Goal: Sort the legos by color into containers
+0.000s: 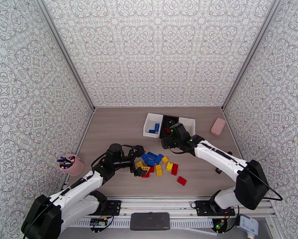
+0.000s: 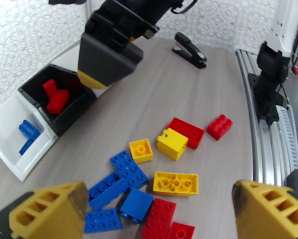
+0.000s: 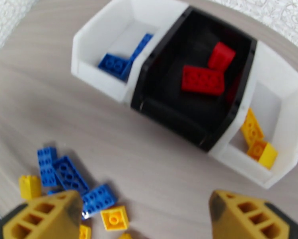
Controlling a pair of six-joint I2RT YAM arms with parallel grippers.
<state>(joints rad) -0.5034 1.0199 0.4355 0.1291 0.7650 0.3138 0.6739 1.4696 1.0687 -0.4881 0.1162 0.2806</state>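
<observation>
**Left gripper (image 2: 158,204) wide open over the bricks, right gripper (image 3: 145,214) wide open before the bins**

The left gripper hangs with its jaws spread wide and nothing between them. The loose pile of bricks (image 1: 156,164) lies on the table (image 1: 117,132) directly under and just ahead of its yellow fingertips (image 2: 49,212). Blue bricks (image 2: 123,176) sit toward the left finger, a flat yellow brick (image 2: 175,183) lies in the middle, and red bricks (image 2: 160,218) are nearest the camera between the fingers. Farther out, a tilted yellow brick (image 2: 172,143) leans on a long red brick (image 2: 187,132). A single red brick (image 2: 219,126) lies just apart on the right.

The right gripper is also spread wide and empty. It hovers between the pile and the bins, close to the front of the black one. In its wrist view the pile lies at the lower left beside its left finger, and the bins stand ahead, clear of the fingertips.

The three bins are joined in a row:
- The left white bin (image 3: 97,72) holds blue pieces (image 3: 121,62).
- The black bin (image 3: 168,112) holds two red pieces (image 3: 202,78).
- The right white bin (image 3: 292,128) holds yellow pieces (image 3: 258,144).

Seen from above, the left arm (image 1: 81,188) slants up and to the right from its base, with its wrist bent over the pile's left edge. The right arm (image 1: 216,154) slants up and to the left from its base toward the bins.

A pink cup of pens (image 1: 71,165) stands far left, a pink block (image 1: 218,126) lies right of the bins, and a black stapler (image 2: 190,50) rests on the table.
</observation>
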